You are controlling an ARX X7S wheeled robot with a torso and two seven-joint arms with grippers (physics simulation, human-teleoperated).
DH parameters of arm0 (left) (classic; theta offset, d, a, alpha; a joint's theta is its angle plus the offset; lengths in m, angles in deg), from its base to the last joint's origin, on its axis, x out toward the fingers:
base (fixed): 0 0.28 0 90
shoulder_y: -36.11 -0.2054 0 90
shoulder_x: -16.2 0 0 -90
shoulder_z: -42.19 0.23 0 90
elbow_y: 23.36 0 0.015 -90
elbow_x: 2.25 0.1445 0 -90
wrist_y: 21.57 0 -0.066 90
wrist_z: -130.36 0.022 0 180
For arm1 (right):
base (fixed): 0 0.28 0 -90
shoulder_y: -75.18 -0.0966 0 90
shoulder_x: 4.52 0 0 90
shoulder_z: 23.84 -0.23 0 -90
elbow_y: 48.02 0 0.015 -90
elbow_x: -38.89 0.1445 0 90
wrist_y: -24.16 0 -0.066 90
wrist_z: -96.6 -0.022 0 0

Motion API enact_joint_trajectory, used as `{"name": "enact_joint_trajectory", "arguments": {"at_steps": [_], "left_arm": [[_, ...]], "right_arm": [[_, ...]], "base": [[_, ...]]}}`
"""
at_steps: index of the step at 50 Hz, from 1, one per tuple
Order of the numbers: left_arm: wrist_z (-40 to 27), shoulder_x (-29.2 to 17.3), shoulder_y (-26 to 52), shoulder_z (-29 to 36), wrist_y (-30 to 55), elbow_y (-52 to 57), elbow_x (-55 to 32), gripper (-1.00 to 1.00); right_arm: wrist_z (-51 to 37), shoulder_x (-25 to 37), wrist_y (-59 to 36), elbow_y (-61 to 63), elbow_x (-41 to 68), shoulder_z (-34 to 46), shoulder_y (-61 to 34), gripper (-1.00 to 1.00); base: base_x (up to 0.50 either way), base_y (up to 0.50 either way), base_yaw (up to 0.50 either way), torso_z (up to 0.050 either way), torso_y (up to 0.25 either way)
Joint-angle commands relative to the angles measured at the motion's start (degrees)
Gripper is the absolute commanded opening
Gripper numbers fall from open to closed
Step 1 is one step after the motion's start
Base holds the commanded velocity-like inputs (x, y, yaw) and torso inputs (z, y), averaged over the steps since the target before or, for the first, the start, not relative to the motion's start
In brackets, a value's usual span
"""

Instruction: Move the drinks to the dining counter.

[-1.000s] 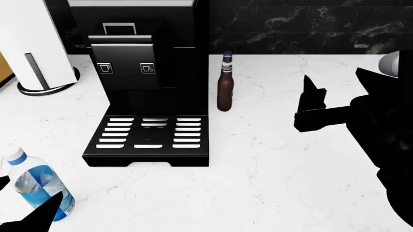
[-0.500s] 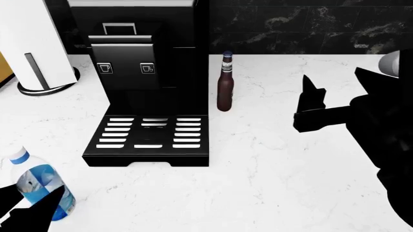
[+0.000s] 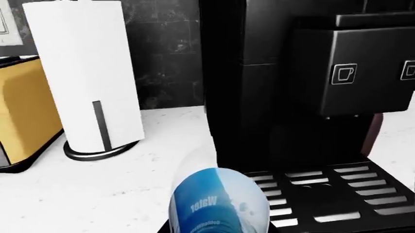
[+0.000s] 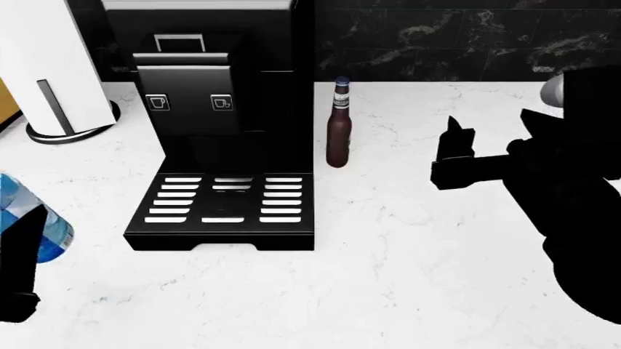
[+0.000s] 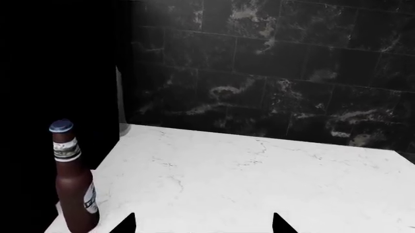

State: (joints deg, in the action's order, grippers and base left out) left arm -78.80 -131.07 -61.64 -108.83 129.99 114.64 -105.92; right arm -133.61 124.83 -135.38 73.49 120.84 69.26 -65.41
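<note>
The clear plastic water bottle [image 4: 34, 222], light and squashy, is gripped mid-body by the left hand [image 4: 19, 283]. The right hand [image 4: 456, 156] is spread open beside the fragile brown glass beer bottle [image 4: 338, 123].

We read "Water" in white on the blue label of the water bottle [image 3: 219, 204]; a smaller line beneath it is too blurred for us to read. The coffee machine [image 3: 311, 92] carries two cup icons on its front panel. The beer bottle [image 5: 73, 179] has neck and body labels we cannot read.
</note>
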Motion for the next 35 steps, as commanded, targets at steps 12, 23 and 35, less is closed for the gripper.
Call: {"name": "enact_joint_trajectory", "arguments": {"at_steps": [12, 23, 35], "left_arm": [[-12.2, -5.0, 0.9, -15.8, -0.9, -0.7, -16.8, -1.0], [-13.3, -5.1, 0.6, -18.2, -0.4, -2.3, -18.0, -1.0], [-13.5, -3.5, 0.3, -20.1, 1.0, -2.7, -18.3, -1.0]], "right_arm": [[21.9, -4.1, 6.3, -18.5, -19.1, 15.2, -12.9, 1.0], [39.3, -3.4, 8.9, -28.8, -24.2, 22.9, -20.1, 1.0], [44.7, -1.0, 7.3, -28.9, -19.8, 22.2, -19.0, 1.0]], "base": [[0.0, 0.0, 0.0, 0.0, 0.0], [0.0, 0.0, 0.0, 0.0, 0.0], [0.0, 0.0, 0.0, 0.0, 0.001]]}}
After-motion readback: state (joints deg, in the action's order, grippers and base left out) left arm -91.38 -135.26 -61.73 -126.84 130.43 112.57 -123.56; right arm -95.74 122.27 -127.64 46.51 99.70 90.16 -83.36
